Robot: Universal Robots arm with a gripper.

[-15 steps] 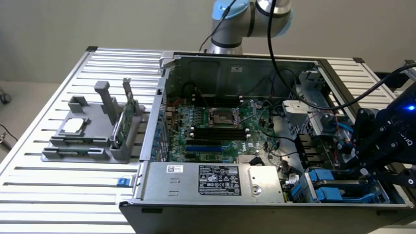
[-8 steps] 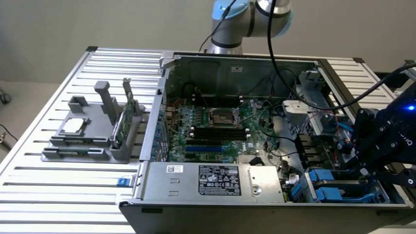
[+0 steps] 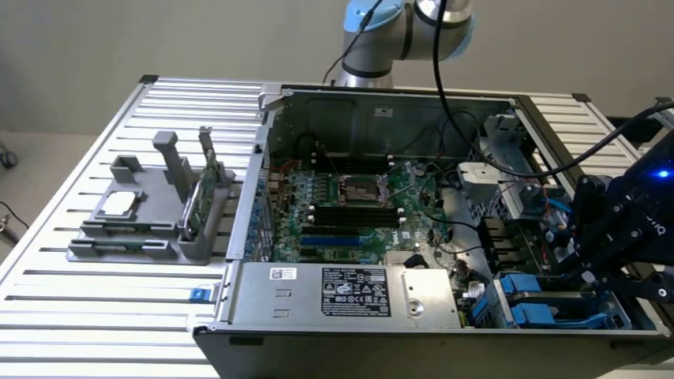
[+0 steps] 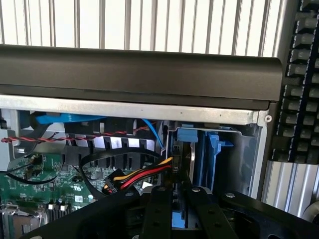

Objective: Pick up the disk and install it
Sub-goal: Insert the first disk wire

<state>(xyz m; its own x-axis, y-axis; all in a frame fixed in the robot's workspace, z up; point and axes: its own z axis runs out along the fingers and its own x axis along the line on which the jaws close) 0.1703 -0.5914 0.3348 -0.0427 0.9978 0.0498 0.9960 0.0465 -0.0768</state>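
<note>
One slatted metal table [image 3: 95, 316] carries an open computer case [image 3: 252, 158], with the robot arm [image 3: 368, 47] rising behind it. Inside lie a green motherboard [image 3: 337, 205] and, along the near wall, a silver power supply [image 3: 305, 300] whose black and white labels [image 3: 356, 290] carry print too fine to read. On the exterior view's left stands a grey fixture [image 3: 137, 229]. The black gripper [image 3: 585, 272] hangs over the drive bay at the exterior view's right. In the wrist view the gripper [image 4: 178, 191] stands narrow, pinching the blue carrier of the disk [image 4: 188, 135], which stands on edge in the bay beside red and yellow cables [image 4: 144, 174].
</note>
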